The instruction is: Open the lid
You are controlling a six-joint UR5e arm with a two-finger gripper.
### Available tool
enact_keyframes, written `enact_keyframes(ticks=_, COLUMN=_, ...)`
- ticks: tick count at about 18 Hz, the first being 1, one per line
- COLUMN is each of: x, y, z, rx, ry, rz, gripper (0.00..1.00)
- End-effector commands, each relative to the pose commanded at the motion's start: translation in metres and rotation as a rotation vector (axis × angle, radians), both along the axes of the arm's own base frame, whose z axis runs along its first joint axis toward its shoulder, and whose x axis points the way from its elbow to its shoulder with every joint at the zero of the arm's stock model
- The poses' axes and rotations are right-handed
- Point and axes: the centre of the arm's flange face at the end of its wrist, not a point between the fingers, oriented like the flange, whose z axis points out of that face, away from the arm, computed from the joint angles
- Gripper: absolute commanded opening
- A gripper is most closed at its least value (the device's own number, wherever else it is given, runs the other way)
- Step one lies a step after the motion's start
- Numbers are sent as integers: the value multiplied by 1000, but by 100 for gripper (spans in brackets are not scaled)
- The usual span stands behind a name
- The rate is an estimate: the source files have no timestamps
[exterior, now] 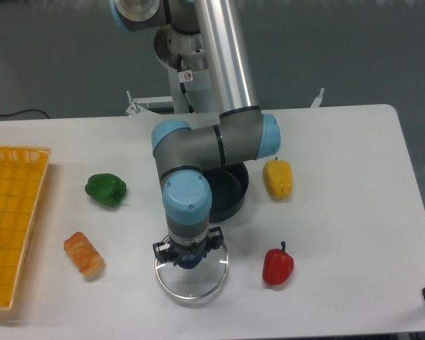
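Note:
The lid [198, 287], a clear glass disc with a thin metal rim, lies flat at the table's front middle, off the saucepan. Its blue knob [190, 261] shows just under my wrist. My gripper [190, 256] points straight down over the lid's centre with its black jaws on either side of the knob, and it is partly open. The wrist hides the fingertips. The dark blue saucepan [230, 193] stands uncovered just behind, partly hidden by my arm. Its handle is out of sight.
A green pepper [105, 189] and a bread roll [83, 254] lie to the left. A yellow basket [14, 212] is at the far left edge. A yellow pepper [278, 178] and a red pepper [278, 265] lie to the right.

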Motion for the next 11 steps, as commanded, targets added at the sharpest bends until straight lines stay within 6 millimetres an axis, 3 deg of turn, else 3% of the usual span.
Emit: enact_keyframes(ticks=11, x=2, y=-4, z=-6, rx=-16, ry=-1, rz=-12, gripper=40)
